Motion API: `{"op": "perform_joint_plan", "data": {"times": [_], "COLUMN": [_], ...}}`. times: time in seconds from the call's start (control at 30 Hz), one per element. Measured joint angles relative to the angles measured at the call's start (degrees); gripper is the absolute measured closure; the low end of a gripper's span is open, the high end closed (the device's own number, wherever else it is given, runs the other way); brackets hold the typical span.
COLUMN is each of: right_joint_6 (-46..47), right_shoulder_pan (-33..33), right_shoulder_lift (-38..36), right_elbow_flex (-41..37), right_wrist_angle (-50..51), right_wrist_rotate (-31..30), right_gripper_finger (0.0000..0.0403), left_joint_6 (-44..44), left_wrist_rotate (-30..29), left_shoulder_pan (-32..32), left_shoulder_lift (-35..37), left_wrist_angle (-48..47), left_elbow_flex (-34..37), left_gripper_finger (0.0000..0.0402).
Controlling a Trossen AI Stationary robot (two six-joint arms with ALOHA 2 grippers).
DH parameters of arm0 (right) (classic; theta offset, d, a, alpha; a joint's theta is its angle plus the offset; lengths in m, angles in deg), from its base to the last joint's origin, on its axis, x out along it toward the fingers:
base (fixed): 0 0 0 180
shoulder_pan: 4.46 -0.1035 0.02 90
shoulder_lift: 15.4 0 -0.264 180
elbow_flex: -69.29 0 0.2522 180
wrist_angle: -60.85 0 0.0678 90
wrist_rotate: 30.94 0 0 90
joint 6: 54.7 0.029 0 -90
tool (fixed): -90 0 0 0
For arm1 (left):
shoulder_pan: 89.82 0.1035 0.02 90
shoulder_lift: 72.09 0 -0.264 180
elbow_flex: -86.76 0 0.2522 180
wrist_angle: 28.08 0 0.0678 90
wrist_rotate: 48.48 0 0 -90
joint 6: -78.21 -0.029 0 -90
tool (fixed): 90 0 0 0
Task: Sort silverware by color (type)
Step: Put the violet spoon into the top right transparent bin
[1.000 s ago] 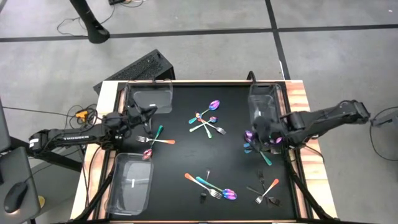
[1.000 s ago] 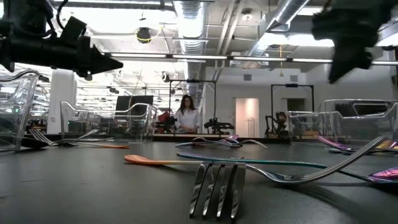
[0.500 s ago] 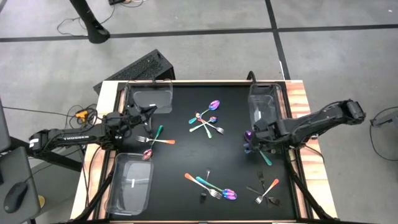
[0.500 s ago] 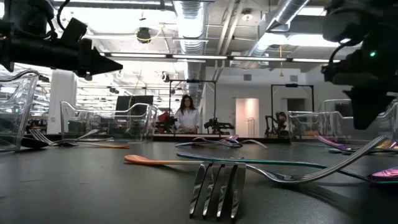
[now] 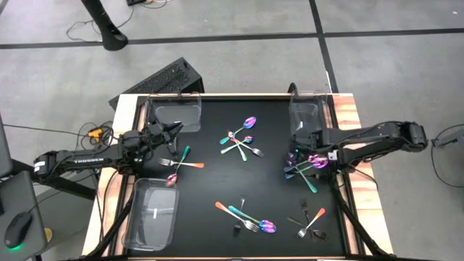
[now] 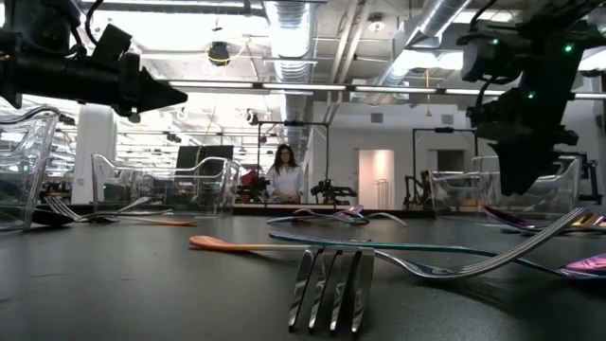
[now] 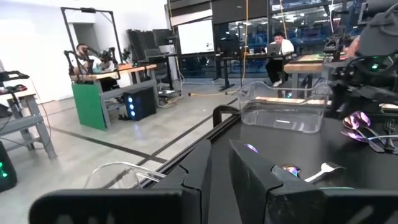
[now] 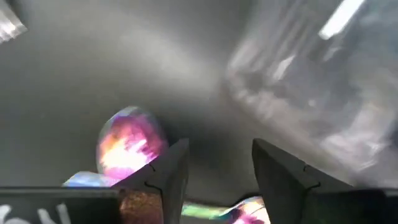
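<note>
- Fingers of the right gripper (image 5: 299,148) sit over iridescent spoons (image 5: 308,165) by the clear bin (image 5: 306,116) in the high view; the left gripper (image 5: 174,127) reaches level beside another bin (image 5: 176,114).
- Low view: right gripper (image 6: 519,180) hangs just above the table (image 6: 142,284).
- Left wrist: fingers (image 7: 249,177) nearly together, empty.
- Right wrist: fingers (image 8: 273,174) apart, empty, above an iridescent spoon bowl (image 8: 130,144).

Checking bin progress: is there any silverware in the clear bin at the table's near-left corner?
No: the high view shows the near-left bin holding no forks or spoons, only its clear floor.
</note>
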Motion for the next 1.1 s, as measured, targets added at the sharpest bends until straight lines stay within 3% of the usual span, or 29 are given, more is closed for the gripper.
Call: {"op": "perform_joint_plan", "data": {"times": [0.23,0.33,0.57,0.83,0.97,1.1], "right_joint_6": [7.67,11.01,10.99,6.6,5.03,3.49], "right_shoulder_pan": [-6.76,-8.41,-8.36,-7.63,-7.58,-7.57], "right_shoulder_lift": [0.03,1.73,10.45,18.49,18.66,16.74], "right_elbow_flex": [0.0,0.01,-0.02,0.4,0.34,0.11], "right_wrist_angle": [-7.61,-6.39,-8.09,-11.19,-13.82,-15.69], "right_wrist_rotate": [1.94,-1.53,-3.89,1.1,2.91,4.92], "right_gripper_finger": [0.0216,0.0216,0.0205,0.019,0.0222,0.029], "left_joint_6": [-0.16,-0.2,-0.31,0.1,0.65,0.71], "left_wrist_rotate": [-0.61,-0.99,-2.6,-5.2,-5.49,-5.51], "left_shoulder_pan": [0.0,0.0,0.0,-0.01,-0.02,-0.02], "left_shoulder_lift": [-0.02,0.0,-0.02,-0.01,0.0,0.0], "left_wrist_angle": [-1.76,-1.86,-2.23,-3.19,-3.28,-3.28], "left_elbow_flex": [0.0,0.0,0.0,0.0,0.0,0.0], "left_gripper_finger": [0.0352,0.0344,0.0312,0.0282,0.028,0.028]}}
